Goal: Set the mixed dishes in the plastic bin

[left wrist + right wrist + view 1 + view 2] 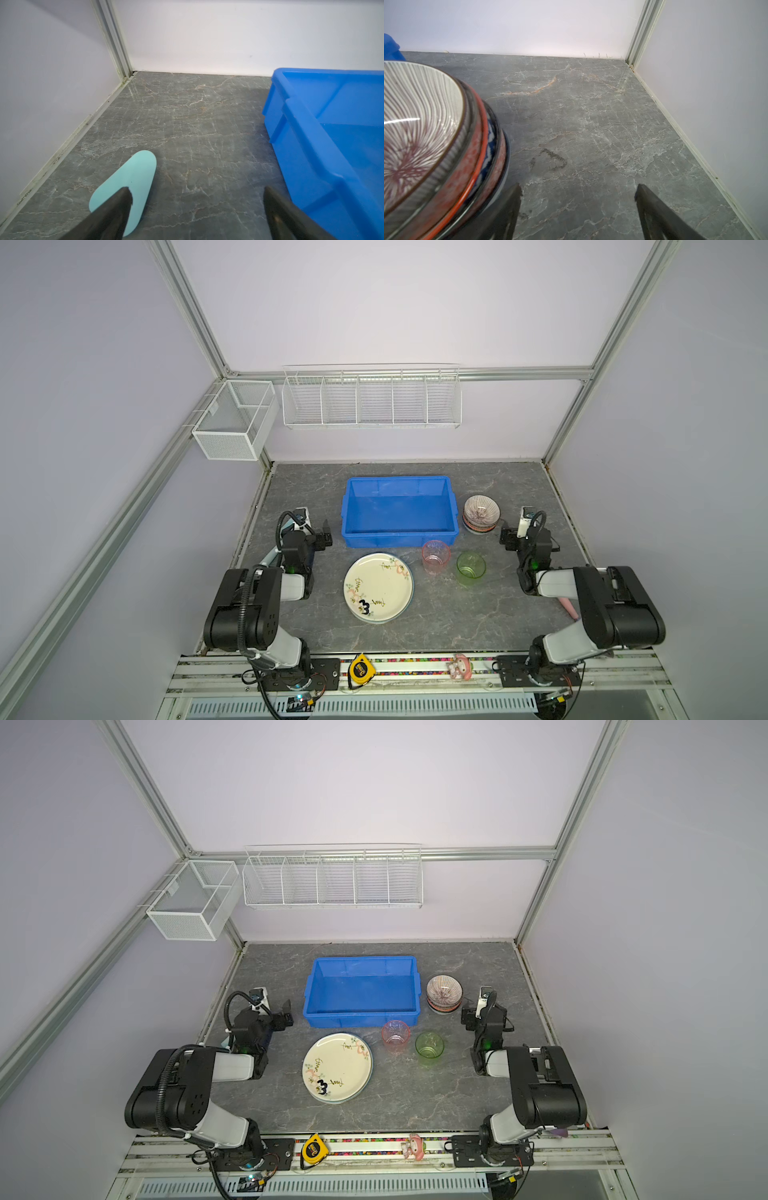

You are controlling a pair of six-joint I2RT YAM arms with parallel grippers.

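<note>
On my far left the left arm (253,605) is folded near the edge of the bench (449,614). Its left fingers (116,209) are spread wide with only bare grey marbled surface between them. In the left wrist view a teal scoop (133,176) lies flat on the bench, partly under one finger, and I can't tell whether they touch.

To the right of those fingers, with a gap, is the blue plastic bin (398,537), set toward the back middle of the bench. Its floor is bare, and all the dishes stand outside it.

In front of the bin, near its left front corner but apart from it, is the stack of plates (378,587). The cream floral one is on top with a dark "3" on it, and another rim shows underneath.

Right of the plates the pink cup (435,558) stands upright, close to the bin's right front corner. I can't tell if it touches the wall. The green cup (471,568) comes next, also upright, just beside the pink one with a gap between them.

Behind the green cup, just beside the bin's right wall, is the stack of bowls (481,514), with the striped one uppermost.

The right fingers (654,209) are also spread wide and hold nothing. They are just to the right of the bowls, and one finger is close to the bottom bowl, though I can't make out contact. A pink handle (568,608) pokes out from under the right arm (602,605).
</note>
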